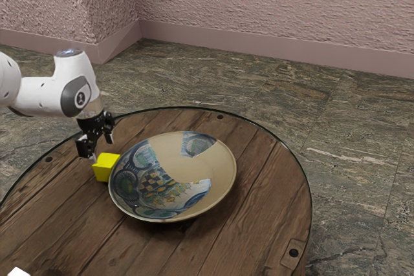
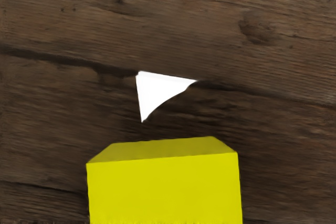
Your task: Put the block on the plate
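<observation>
Dropping low could make the gripper, with its fingers apart over the yellow block on the table, bump the plate close by, which the exterior view shows, while the wrist view shows a white pointy bit near the block.

The plate rested on the desk. The block was on the desk just beside the plate, toward the exterior view's left; contact between them could not be determined. A small item was located near the block. A separate object was at the exterior view's lower left, well apart from the plate. The floor extended behind the desk to the walls.
</observation>
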Tool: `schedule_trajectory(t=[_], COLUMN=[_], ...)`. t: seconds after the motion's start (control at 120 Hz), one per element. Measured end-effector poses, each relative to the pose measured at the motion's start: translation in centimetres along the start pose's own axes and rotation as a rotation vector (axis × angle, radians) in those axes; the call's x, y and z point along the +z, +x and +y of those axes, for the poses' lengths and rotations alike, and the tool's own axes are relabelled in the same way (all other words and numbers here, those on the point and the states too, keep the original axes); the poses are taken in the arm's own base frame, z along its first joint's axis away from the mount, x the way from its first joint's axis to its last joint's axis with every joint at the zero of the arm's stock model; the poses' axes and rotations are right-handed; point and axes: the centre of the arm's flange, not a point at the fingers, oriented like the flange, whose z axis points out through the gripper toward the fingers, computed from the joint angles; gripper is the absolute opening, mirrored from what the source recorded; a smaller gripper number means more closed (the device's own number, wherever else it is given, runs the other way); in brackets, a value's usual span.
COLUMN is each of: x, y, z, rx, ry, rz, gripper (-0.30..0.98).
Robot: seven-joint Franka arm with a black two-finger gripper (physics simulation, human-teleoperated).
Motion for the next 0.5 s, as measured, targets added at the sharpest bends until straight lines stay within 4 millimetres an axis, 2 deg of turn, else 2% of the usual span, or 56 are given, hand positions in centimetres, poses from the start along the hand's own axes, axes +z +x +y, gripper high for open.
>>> schedule_trajectory(t=[0.108,0.35,0.5], x=[0.5,1.4,3.3], y=[-0.7,-0.7,-0.4], z=[-0.3,-0.5,-0.5], rx=[-0.029,-0.094,-0.128], ry=[0.006,0.014,0.037], rz=[-0.002,-0.001,0.003], gripper=[0.69,0.69,0.69])
